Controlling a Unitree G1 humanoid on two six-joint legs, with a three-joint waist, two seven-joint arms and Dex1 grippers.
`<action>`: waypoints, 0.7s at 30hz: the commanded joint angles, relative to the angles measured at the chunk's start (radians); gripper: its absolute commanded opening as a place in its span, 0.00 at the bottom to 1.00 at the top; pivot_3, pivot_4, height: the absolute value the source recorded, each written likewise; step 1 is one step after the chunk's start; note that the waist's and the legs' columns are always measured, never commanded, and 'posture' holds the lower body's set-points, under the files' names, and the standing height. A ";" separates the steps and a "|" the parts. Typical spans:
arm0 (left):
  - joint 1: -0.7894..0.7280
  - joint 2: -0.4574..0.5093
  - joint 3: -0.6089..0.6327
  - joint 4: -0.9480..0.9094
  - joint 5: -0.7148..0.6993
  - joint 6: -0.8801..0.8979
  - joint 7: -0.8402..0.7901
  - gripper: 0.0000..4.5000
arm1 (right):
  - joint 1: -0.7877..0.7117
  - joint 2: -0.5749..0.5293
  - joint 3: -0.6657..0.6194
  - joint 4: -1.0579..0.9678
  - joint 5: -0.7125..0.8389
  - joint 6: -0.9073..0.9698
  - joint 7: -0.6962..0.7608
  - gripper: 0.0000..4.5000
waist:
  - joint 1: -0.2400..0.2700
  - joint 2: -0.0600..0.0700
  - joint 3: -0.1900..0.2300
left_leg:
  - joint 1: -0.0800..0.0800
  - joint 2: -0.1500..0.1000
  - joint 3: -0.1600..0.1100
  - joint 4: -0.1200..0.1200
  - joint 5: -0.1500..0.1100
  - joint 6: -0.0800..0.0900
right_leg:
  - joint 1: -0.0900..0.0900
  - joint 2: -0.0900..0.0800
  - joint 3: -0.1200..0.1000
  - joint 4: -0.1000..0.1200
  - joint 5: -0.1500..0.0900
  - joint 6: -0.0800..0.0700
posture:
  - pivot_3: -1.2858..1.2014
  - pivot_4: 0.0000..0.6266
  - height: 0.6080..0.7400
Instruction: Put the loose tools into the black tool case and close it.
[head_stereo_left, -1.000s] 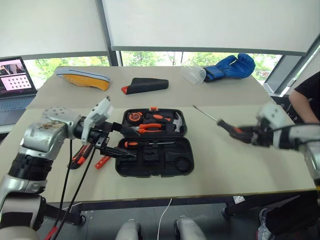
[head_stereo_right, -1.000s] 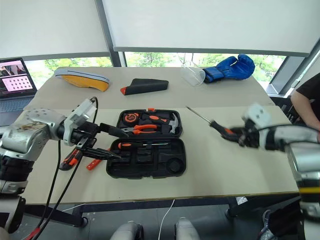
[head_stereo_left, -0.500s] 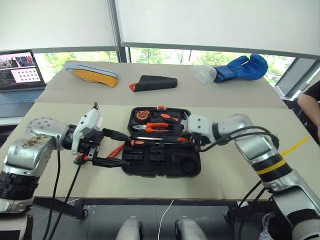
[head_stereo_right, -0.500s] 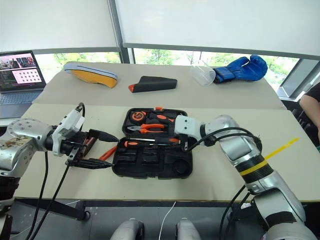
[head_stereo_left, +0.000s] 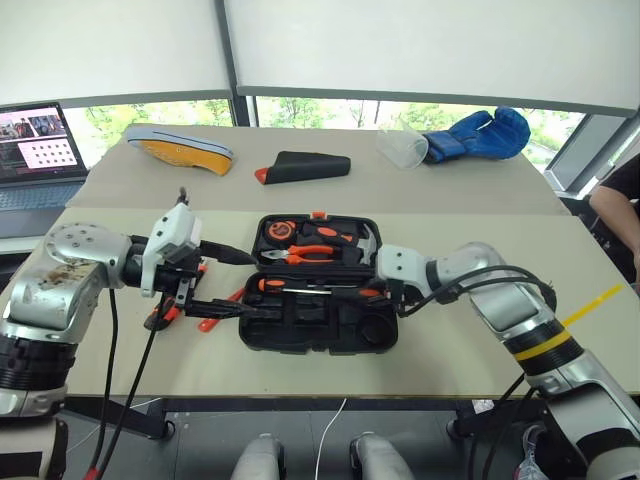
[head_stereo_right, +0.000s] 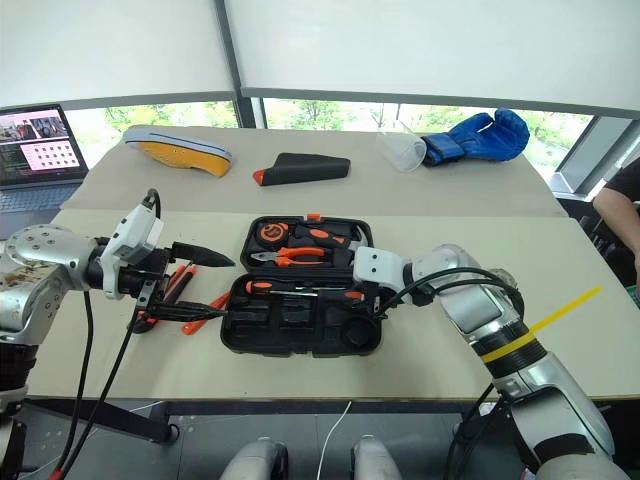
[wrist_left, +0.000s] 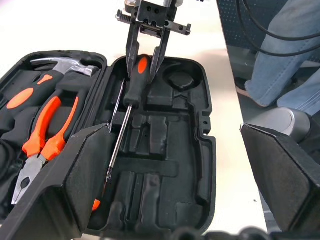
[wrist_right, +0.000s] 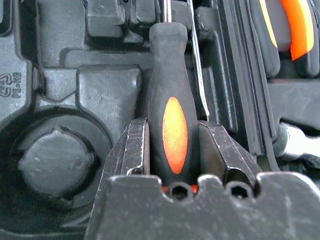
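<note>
Two screwdrivers in black tool case (head_stereo_left: 318, 320): right gripper (wrist_left: 146, 56) pinching one (wrist_right: 172, 115); left gripper (head_stereo_left: 222, 282) spread wide.

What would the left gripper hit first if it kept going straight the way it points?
Likely the open black tool case: the left gripper, jaws open, aims across at its near-left edge. Depth is unclear, so it might pass just above.

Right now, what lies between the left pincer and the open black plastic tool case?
Loose orange-and-black hand tools lie on the beige tabletop between the left pincer and the tool case, seen in the right eye view.
</note>
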 joint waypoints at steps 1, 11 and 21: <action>-0.054 -0.004 -0.002 0.015 0.011 -0.027 -0.010 1.00 | 0.009 -0.019 -0.025 -0.031 0.011 -0.038 0.034 0.51 | 0.003 0.000 0.000 | 0.000 0.000 0.000 0.000 0.000 0.000 | 0.000 0.000 0.000 0.000 -0.001 0.001 | 0.52 0.24 0.95; -0.071 -0.025 -0.018 0.039 0.023 -0.040 -0.015 1.00 | -0.036 0.051 -0.096 -0.071 0.092 0.063 0.017 0.99 | -0.004 0.000 0.000 | 0.000 0.001 0.000 0.001 0.000 0.000 | 0.000 0.001 0.000 0.002 -0.003 0.004 | 0.52 0.24 0.95; -0.081 -0.036 -0.031 0.053 0.033 -0.039 -0.018 1.00 | -0.060 0.182 -0.066 0.005 0.071 0.108 -0.051 0.44 | -0.002 0.000 0.000 | 0.001 0.001 0.000 0.001 0.000 0.000 | 0.000 0.001 0.000 0.002 -0.003 0.004 | 0.52 0.24 0.95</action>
